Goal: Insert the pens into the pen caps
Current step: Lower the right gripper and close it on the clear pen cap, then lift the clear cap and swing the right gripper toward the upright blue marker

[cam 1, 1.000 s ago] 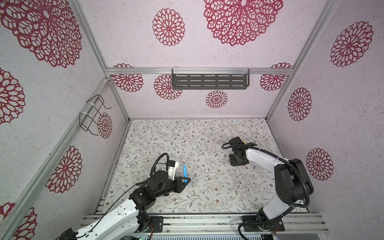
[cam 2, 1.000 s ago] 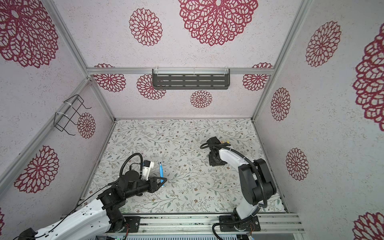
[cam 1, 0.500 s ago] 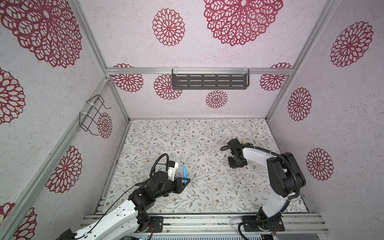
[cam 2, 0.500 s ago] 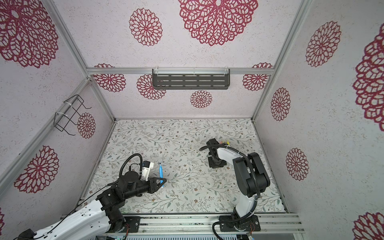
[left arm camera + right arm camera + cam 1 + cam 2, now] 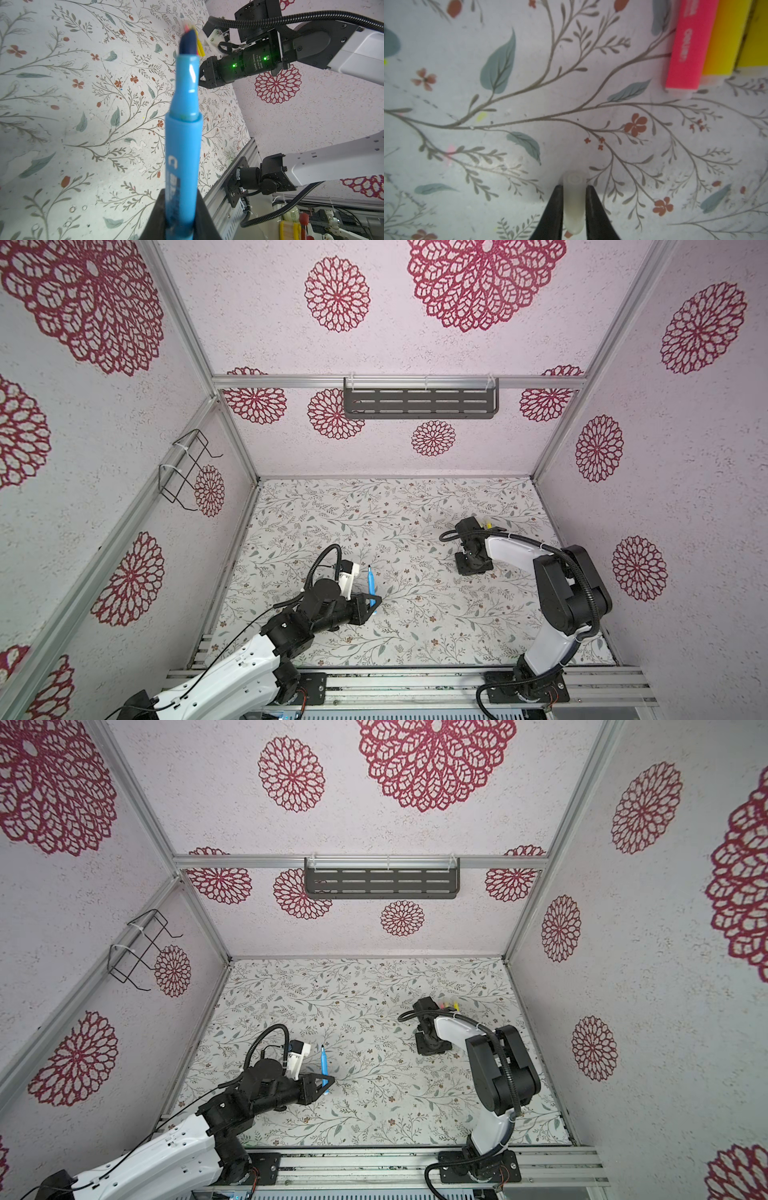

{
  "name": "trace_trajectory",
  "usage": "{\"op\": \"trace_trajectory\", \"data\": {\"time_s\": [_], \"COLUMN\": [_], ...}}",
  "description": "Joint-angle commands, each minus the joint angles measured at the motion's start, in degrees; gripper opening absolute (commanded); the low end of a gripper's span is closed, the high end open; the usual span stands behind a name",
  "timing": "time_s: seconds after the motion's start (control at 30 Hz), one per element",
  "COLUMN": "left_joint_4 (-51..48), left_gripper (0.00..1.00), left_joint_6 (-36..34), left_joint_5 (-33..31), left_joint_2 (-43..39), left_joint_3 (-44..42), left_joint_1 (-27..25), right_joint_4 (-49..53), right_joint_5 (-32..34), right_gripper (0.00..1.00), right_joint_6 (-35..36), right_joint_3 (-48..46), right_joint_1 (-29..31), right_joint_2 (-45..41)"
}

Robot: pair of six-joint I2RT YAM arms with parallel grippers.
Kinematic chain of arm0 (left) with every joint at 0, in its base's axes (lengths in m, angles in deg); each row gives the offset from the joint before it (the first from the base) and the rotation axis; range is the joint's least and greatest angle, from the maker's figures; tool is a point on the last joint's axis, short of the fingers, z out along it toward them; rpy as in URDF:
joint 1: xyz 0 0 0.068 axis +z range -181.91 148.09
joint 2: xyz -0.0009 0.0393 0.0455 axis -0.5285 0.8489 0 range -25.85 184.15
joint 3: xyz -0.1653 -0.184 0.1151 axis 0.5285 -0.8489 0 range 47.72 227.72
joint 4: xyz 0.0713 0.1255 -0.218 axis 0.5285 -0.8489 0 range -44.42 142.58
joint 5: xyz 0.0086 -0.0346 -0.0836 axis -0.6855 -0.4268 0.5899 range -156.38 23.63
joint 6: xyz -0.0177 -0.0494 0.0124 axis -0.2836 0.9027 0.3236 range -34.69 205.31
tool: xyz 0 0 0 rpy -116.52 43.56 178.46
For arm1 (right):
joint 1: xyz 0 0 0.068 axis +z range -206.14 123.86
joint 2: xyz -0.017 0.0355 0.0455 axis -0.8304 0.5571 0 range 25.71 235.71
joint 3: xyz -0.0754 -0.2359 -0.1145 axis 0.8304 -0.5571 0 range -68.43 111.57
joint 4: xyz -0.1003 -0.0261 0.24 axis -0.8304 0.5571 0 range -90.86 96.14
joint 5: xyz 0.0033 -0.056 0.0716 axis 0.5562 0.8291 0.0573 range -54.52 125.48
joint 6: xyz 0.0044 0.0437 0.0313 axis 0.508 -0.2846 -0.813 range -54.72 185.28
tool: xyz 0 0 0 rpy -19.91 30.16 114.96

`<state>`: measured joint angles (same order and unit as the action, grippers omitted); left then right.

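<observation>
Right wrist view: clear pen cap (image 5: 574, 199) pinched between the narrow-set jaws of the right gripper (image 5: 573, 187), both jaws touching it, low over the floral mat (image 5: 529, 83); lifted or resting, cannot tell, nor which end is the mouth. Left wrist view: left gripper (image 5: 179, 195) clamped tight on the blue pen (image 5: 182, 135), dark tip bare and pointing out past the claw. In both top views blue pen at lower centre-left of the mat, right claw at centre-right, well apart. Pink pen (image 5: 685, 52) and two yellow pens (image 5: 720, 41) side by side, touching, near the cap; in a top view at upper right of the mat, just behind the right wrist. Judged step: securing the cap before bringing it to the blue pen. To do it well: confirm a firm centred pinch, raise straight off the mat, turn the mouth toward the blue tip, line up both axes, push slowly along the pen, no sideways load. Small slick cap likely to twist or squirt out if squeezed off-centre. Room: bare mat wide open between the two arms, best meeting place mid-frame. Edges to mind: spare pens beside the right claw, right wall (image 5: 623, 572) close behind that arm, front rail (image 5: 415, 682) along the bottom of the frame.
</observation>
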<state>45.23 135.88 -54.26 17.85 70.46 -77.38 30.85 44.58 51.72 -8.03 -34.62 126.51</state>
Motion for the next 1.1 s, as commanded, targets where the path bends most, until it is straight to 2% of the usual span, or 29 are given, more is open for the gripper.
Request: {"op": "trace_trajectory", "data": {"time_s": [0.0, 0.07, 0.13, 0.43, 0.5, 0.6, 0.8, 1.07], "left_joint_4": [0.5, 0.2, 0.1, 0.5, 1.0, 1.9, 3.8, 3.9], "left_gripper": [0.0, 0.0, 0.0, 0.0, 0.0, 0.0, 0.0, 0.0], "left_joint_6": [-1.0, -1.1, -1.1, -1.7, -1.9, -2.1, -3.5, -6.3], "left_joint_5": [-0.1, -0.2, -0.2, 0.8, 1.2, 2.4, 2.7, 1.5], "left_joint_2": [0.2, 0.0, -0.4, -1.7, -1.4, -0.6, 1.1, 3.6], "left_joint_3": [1.8, 1.9, 1.9, 2.3, 2.7, 4.0, 7.3, 12.3], "left_joint_1": [-0.6, -0.6, -0.7, -1.1, -1.2, -1.6, -4.7, -9.6], "right_joint_4": [0.7, 0.2, -1.4, -14.3, -21.2, -30.2, -38.4, -48.7], "right_joint_5": [-3.0, -5.7, -10.0, -38.2, -46.5, -55.2, -65.3, -69.5], "right_gripper": [0.16, 0.07, 0.03, 0.07, 0.08, 0.08, 0.05, 0.05], "right_joint_6": [-0.1, -0.4, -0.4, -2.0, -3.4, -6.7, -10.7, -16.7], "right_joint_3": [-1.7, -1.9, -2.7, -7.1, -9.2, -11.2, -11.0, -11.1], "right_joint_1": [-0.3, -0.3, -0.1, 1.9, 3.3, 6.5, 10.9, 13.1], "right_joint_2": [1.3, 0.3, -2.4, -30.3, -37.7, -46.7, -54.2, -56.1]}}
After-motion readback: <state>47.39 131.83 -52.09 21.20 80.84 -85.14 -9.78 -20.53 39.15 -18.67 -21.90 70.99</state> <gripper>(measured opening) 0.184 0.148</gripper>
